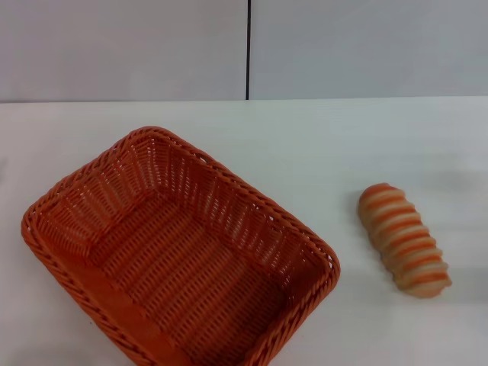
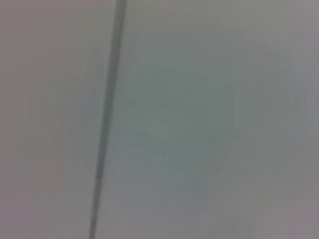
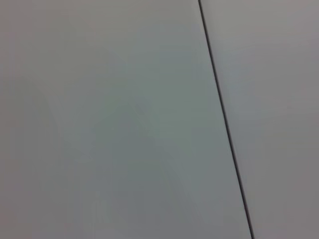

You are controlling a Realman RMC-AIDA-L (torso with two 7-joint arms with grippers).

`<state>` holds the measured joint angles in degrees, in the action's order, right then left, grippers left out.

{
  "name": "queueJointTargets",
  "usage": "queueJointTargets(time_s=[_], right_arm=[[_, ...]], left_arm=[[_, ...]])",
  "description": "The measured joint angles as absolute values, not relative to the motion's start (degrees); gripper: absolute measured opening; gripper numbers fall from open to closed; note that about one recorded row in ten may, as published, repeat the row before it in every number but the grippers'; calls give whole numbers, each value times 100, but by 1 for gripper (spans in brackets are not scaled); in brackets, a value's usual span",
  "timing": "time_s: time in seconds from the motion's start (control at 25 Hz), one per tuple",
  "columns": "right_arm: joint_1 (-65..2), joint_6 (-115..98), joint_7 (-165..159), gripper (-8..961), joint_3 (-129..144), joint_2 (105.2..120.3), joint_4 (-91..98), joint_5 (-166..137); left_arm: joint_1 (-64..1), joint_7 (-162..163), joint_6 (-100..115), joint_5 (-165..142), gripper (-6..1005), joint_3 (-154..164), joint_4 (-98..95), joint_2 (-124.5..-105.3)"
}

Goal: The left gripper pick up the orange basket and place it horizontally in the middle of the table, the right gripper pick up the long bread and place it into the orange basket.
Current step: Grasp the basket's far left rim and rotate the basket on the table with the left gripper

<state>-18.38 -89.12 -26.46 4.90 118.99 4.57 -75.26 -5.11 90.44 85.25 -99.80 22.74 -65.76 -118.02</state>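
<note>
The orange basket [image 1: 179,252] lies on the white table [image 1: 320,145] at the near left in the head view, turned at a slant, and it holds nothing. The long bread [image 1: 404,239] rests on the table at the right, striped face up, well apart from the basket. Neither gripper shows in any view. Both wrist views show only a pale grey wall with a thin dark seam.
A grey wall with a dark vertical seam [image 1: 248,49] stands behind the table's far edge. Bare tabletop lies between the basket and the bread and along the far side.
</note>
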Motion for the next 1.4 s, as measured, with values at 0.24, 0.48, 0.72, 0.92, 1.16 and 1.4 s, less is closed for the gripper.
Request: queueJointTargets(time_s=[0.24,0.48,0.72,0.92,1.16,1.4], right_arm=[[-1901,-8915,-2645,463,518,11892,468,-7528],[-1909,-8917,-2645,463,519,11891,488,-7532],[-1902,-8906,-2645,463,519,11891,495,-7533],[-1898,-8888,-2645,463,519,11888,501,-7533],[-1899,-8850,-2645,463,518,11883,501,-7533],[-1954,-8820,-2645,463,518,11883,501,-7533]], left_arm=[[-694,10584,8970,-10869,811,2641,-8580,-11797],[-1507,12334,9827,-12912,811,3580,-10356,-11791],[-2136,12966,10152,-14268,811,4463,-10447,-11844],[-2433,13440,10201,-14868,811,5170,-10471,-11848],[-2570,13800,10184,-15406,811,5891,-10313,-11877],[-2634,13909,10182,-15589,810,6208,-9752,-11876]])
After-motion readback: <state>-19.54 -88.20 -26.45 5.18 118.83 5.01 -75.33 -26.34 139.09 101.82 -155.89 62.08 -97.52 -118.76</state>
